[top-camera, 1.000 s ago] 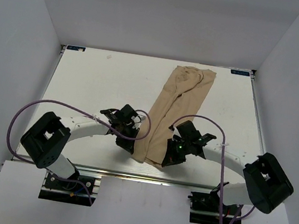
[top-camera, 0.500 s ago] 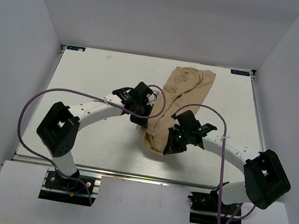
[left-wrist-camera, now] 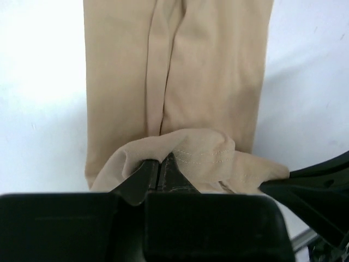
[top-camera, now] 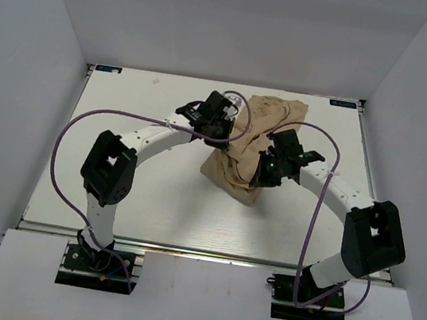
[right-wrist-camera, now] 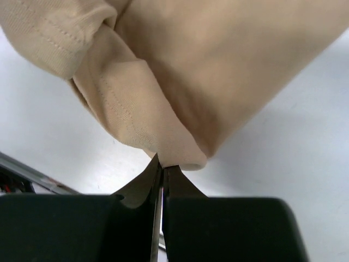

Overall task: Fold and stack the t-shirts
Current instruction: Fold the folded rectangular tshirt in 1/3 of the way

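T-shirt (top-camera: 236,171), tan, narrow-folded: hem corners clamped in left pincer (left-wrist-camera: 160,167) and right pincer (right-wrist-camera: 162,165), both closed on fabric. The remainder lies on the bench (top-camera: 120,138) beyond both. Best handled by carrying both corners forward level, edges aligned before release.

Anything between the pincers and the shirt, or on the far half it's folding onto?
Nothing visible. The left pincer and right pincer are each shut on the t-shirt; its flat far part is bare, though the left arm's purple cable loops near its edge.
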Controlling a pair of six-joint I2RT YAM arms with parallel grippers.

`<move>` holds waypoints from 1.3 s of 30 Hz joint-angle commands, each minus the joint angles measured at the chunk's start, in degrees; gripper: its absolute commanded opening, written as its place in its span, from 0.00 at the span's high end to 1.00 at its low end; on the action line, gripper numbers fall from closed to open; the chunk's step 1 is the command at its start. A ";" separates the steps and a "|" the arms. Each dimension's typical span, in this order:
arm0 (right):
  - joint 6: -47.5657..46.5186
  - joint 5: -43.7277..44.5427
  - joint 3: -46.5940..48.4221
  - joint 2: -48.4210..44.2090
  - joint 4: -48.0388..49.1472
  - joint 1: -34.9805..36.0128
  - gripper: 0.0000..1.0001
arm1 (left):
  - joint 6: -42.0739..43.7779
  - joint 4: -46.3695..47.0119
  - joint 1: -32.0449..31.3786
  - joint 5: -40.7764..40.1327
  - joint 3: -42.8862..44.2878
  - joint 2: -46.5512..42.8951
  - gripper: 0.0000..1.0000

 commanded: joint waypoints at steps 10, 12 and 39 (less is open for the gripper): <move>-6.84 -1.18 11.98 5.45 -3.48 -9.81 1.00 | 3.77 5.17 4.41 3.84 15.55 9.00 1.00; -7.01 -1.62 12.86 6.25 -3.04 -11.21 1.00 | 4.38 7.27 4.93 5.26 16.09 10.49 1.00; 5.18 -29.61 21.91 27.42 21.00 -24.49 0.73 | -5.19 27.50 9.33 11.25 26.80 28.77 0.69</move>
